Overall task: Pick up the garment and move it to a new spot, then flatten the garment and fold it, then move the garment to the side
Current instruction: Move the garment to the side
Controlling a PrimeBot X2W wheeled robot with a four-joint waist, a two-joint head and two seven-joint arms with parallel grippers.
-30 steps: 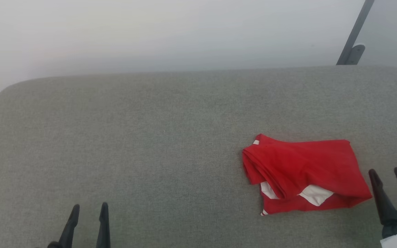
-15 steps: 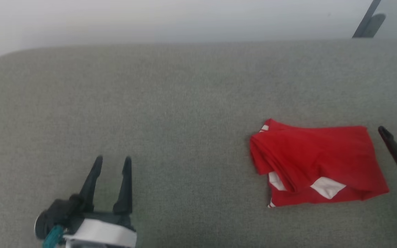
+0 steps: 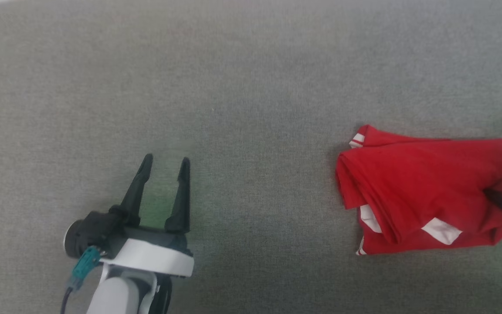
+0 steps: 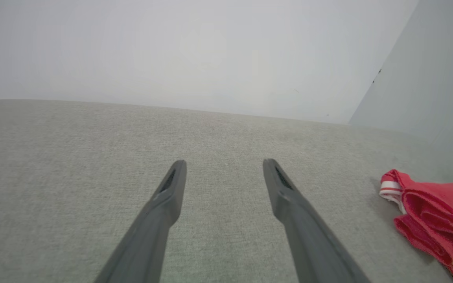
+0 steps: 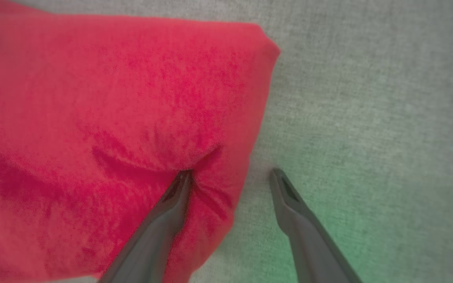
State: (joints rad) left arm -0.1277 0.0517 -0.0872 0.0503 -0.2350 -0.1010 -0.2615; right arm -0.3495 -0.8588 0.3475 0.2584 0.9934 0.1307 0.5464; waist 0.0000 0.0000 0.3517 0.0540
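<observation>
The garment (image 3: 421, 187) lies at the right of my head view on the grey fabric surface (image 3: 251, 65), a red shirt in a rumpled folded bundle with white patches and striped trim showing at its edges. My right gripper (image 5: 230, 173) stands wide at its right edge, one finger denting the red cloth, the other over bare surface beside it. My left gripper (image 3: 166, 159), wide and empty, sits at lower left, well apart, fingers pointing up.
</observation>
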